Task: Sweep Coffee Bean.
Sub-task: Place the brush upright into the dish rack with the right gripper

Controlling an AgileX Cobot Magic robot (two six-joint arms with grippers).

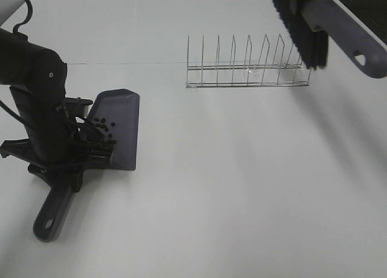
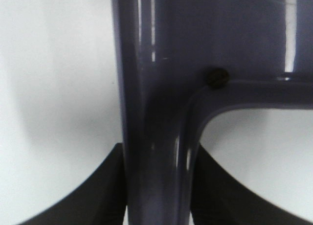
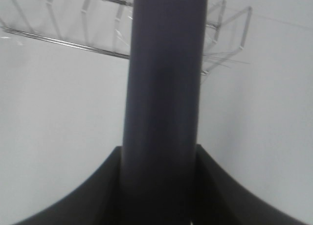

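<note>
The dustpan (image 1: 121,124) lay on the table (image 1: 242,199), long axis running from its near handle away toward the blade. The left gripper (image 2: 159,186) was clamped on that handle. The coffee bean cluster (image 1: 103,128) was noted inside the pan, just ahead of it. Farther off, above the wire rack (image 1: 248,69), the brush (image 1: 314,33) was gripped tight by the right gripper (image 3: 159,186), well apart.

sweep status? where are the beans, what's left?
Done: the coffee beans lie in the dustpan; I see no strays on the table in the high view. In hand: the left gripper is shut on the dustpan's handle, and the right gripper is shut on the brush, held off the table by the wire rack. Left: probably only emptying or parking the tools.
</note>
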